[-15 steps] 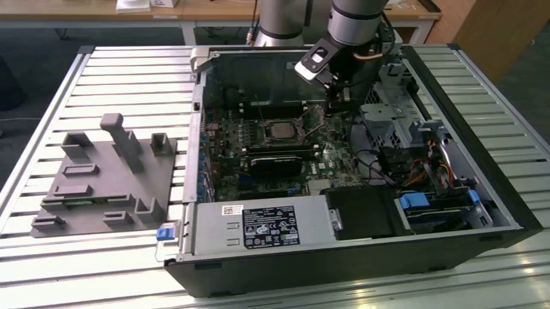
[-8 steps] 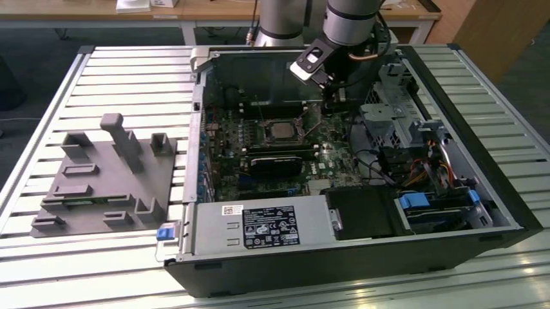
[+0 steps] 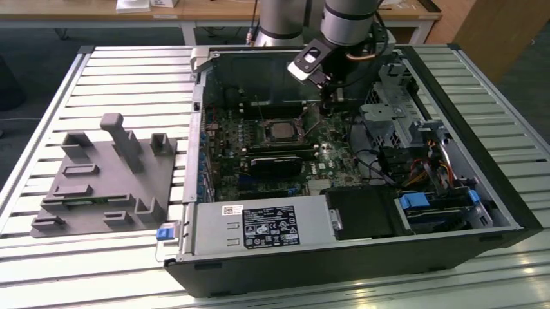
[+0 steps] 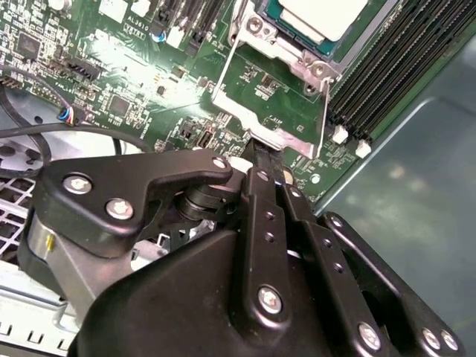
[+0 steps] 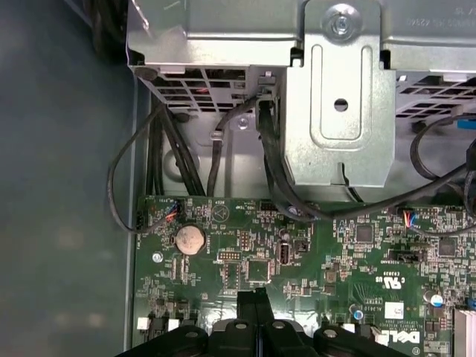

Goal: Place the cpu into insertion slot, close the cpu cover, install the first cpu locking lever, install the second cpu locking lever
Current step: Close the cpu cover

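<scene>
The cpu [image 4: 321, 13] shows its pale square top inside the insertion slot [image 3: 263, 131] on the green motherboard. The cpu cover [image 4: 286, 56], a metal frame with a window, stands open beside the chip. A thin wire lever stands up at the left of the socket in the exterior view. My gripper [image 4: 262, 152] is shut, its two black fingers pressed together with nothing visible between them. The tips hover just off the cover's tab edge. In the exterior view the gripper [image 3: 331, 102] hangs inside the case, to the right of the socket. The first wrist view has the fingertips [image 5: 253, 296] above the board.
A long black card [image 3: 277, 162] lies beside the socket, and a silver-labelled power supply [image 3: 257, 228] sits at the case front. A metal drive cage [image 5: 338, 97] and black cables [image 5: 186, 156] crowd the case wall. Memory slots [image 4: 394, 67] border the socket. A grey fixture [image 3: 103, 174] stands on the table.
</scene>
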`<state>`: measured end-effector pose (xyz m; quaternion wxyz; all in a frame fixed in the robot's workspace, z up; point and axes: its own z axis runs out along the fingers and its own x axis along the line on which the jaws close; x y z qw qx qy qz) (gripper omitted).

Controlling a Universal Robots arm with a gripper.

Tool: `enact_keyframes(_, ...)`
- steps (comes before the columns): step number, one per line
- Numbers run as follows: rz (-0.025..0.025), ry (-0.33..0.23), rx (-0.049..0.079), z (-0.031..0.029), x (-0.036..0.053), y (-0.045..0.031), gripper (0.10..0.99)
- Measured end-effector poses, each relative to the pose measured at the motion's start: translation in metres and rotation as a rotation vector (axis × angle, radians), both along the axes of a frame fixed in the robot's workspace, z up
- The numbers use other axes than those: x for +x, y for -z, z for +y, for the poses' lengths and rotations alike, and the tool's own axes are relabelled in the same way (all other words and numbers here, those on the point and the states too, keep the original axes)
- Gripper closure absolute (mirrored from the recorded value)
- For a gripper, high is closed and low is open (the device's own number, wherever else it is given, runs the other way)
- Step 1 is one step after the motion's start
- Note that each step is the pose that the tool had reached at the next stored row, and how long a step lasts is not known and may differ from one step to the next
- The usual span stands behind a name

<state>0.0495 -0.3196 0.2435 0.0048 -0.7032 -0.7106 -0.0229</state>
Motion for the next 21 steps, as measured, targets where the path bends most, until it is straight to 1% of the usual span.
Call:
enact_keyframes(9, -0.0001, 0.000, 0.000, 0.0000, -0.0117, 0.0000, 0.980)
enact_keyframes(21, 0.0000, 0.000, 0.000, 0.0000, -0.0222, 0.0002, 0.980)
